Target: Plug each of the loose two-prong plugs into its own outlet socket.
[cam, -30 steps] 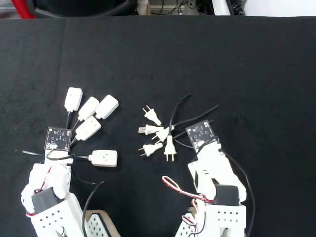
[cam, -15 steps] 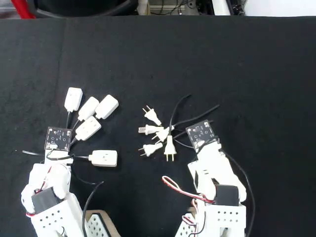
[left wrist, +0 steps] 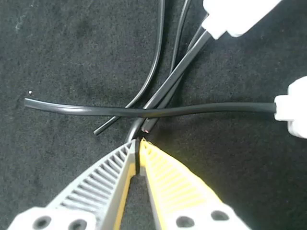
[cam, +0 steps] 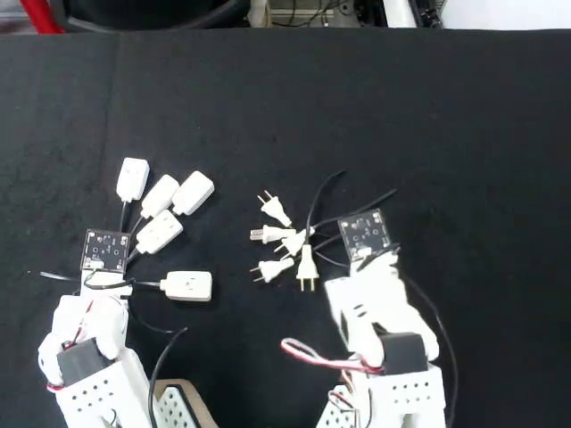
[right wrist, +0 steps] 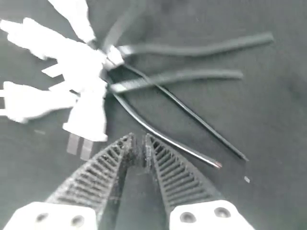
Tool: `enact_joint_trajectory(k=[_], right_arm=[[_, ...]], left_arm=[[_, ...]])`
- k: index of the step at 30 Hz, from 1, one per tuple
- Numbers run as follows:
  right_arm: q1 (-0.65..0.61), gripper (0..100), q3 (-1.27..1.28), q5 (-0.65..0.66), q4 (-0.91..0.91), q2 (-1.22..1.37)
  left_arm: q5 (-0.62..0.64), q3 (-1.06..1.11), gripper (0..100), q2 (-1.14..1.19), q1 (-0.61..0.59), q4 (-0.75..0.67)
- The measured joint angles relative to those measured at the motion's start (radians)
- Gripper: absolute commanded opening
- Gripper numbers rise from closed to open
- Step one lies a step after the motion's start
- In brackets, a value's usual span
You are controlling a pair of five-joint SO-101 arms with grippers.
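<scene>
At the near left edge of the black table [cam: 464,134], the left gripper [left wrist: 139,147] sits low over a tangle of black cords [left wrist: 158,111]. Its grey and yellow fingers are pressed almost together, with a thin dark slit between them. One cord curves right up to the tips, but whether it is pinched cannot be told. Just beyond that arm, five white outlet sockets [cam: 161,194] lie on the cloth. Four are fanned close together and the fifth [cam: 187,285] lies apart, nearer the arm, each trailing a cord toward the gripper. None has a plug in it. Near the middle of the table the loose two-prong plugs [cam: 272,235] lie in a tight cluster, prongs pointing mostly away from the right arm, their cords spreading out behind them. Just to their right, the right gripper [right wrist: 138,143] hangs above the cloth beside the nearest plug [right wrist: 88,117], its dark fingers drawn nearly closed on nothing.
</scene>
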Motion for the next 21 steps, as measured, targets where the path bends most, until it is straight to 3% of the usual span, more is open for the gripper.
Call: enact_joint_trajectory(k=[6, 11, 17, 21], right_arm=[[-0.051, 3.9, -0.106, -0.061, -0.055, 0.207], [-0.061, 4.4, -0.311, -0.161, -0.114, 0.539], [-0.080, 22.8, -0.534, -0.293, -0.153, 0.974], [-0.080, 21.0, -0.571, -0.333, -0.252, 1.204]], left_arm=[[0.000, 0.000, 3, 0.000, 0.000, 0.000], [0.000, 0.000, 3, 0.000, 0.000, 0.000], [0.000, 0.000, 3, 0.000, 0.000, 0.000], [0.000, 0.000, 3, 0.000, 0.000, 0.000]])
